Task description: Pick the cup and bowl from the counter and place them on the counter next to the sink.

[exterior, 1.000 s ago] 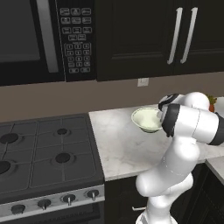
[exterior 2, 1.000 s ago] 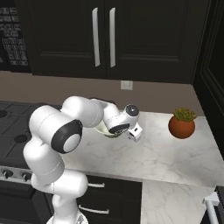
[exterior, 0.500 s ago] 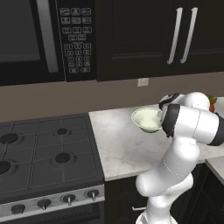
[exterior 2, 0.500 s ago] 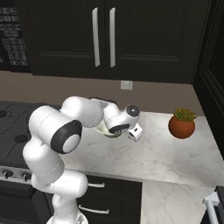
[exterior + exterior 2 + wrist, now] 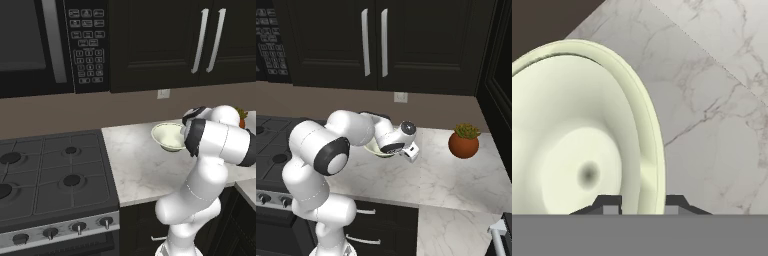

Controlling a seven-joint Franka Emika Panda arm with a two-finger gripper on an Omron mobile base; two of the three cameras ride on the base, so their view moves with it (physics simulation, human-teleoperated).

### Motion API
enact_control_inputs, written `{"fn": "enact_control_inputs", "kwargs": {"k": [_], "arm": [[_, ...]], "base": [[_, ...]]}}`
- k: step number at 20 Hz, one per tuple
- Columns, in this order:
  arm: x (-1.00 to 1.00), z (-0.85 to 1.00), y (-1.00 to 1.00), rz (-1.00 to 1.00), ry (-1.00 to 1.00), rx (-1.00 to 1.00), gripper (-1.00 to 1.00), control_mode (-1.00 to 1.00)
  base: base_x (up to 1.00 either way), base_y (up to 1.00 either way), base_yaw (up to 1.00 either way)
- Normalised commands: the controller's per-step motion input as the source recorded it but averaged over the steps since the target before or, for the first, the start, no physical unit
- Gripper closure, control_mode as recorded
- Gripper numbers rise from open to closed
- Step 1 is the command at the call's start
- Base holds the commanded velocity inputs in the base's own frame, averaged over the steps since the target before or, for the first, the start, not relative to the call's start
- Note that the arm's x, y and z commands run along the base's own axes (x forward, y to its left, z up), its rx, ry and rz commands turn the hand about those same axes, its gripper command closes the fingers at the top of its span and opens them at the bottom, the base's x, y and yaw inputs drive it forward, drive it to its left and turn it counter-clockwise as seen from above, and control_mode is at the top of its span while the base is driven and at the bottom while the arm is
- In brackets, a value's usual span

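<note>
One bowl (image 5: pixel 169 136) sits on one marbled table (image 5: pixel 137 165). One potted plant (image 5: pixel 464 141) stands on the same table. One stove (image 5: pixel 50 175) carries four burners that can be counted, and four knobs show along its front edge. One microwave (image 5: pixel 45 45) hangs above it. Two long door handles (image 5: pixel 209 40) hang side by side on the upper cabinets (image 5: pixel 406 45). One wall socket (image 5: pixel 162 93) is set in the brown backsplash. One white arm (image 5: pixel 331 150) ends in one claw (image 5: pixel 643 204) with two dark fingertips (image 5: pixel 609 204).
</note>
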Motion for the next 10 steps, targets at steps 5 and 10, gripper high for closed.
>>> {"fn": "enact_control_inputs", "kwargs": {"k": [5, 10], "arm": [[-0.01, 0.0, 0.0, 0.0, 0.0, 0.0, 1.0, -1.0], [-0.18, 0.09, 0.0, 0.0, 0.0, 0.02, 1.0, -1.0]], "base": [[0.0, 0.0, 0.0], [0.0, 0.0, 0.0]]}}
